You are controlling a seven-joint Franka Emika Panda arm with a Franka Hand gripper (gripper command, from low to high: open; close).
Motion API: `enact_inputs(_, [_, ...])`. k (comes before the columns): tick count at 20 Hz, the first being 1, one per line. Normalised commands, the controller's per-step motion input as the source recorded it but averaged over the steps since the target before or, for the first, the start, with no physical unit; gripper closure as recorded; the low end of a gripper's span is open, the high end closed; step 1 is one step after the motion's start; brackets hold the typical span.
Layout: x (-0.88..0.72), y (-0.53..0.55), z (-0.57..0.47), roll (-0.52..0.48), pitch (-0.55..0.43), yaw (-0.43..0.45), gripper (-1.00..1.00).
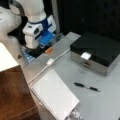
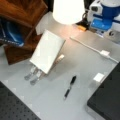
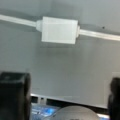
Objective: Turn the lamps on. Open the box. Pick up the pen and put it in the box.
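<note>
We see all views soft and blurred. The lampshade glows blown-out white, warming the counter just beneath it. Beside the pen lies a faint shadow.

Grey table top fills most of both front views. Dark wooden furniture at lower left of a front view, upper left of a front view. Black backdrop behind. Lit white lampshade at top centre.
</note>
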Motion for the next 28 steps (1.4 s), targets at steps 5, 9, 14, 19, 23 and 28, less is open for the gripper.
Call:
enact_inputs(5, [0.25, 0.04, 0.20, 0.075, 0.197, -0.129, -1.00])
enact_inputs(9, [0.32, 0.10, 0.24, 0.071, 0.231, -0.143, -1.00])
enact_inputs(14, [0.46, 0.14, 0.30, 0.079, 0.287, -0.108, -1.00])
enact_inputs(19, [0.54, 0.16, 0.31, 0.086, 0.290, -0.090, -1.00])
enact_inputs(23, [0.58, 0.17, 0.30, 0.113, 0.284, -0.104, -1.00])
enact_inputs(28, [0.54, 0.17, 0.20, 0.162, 0.253, -0.185, -1.00])
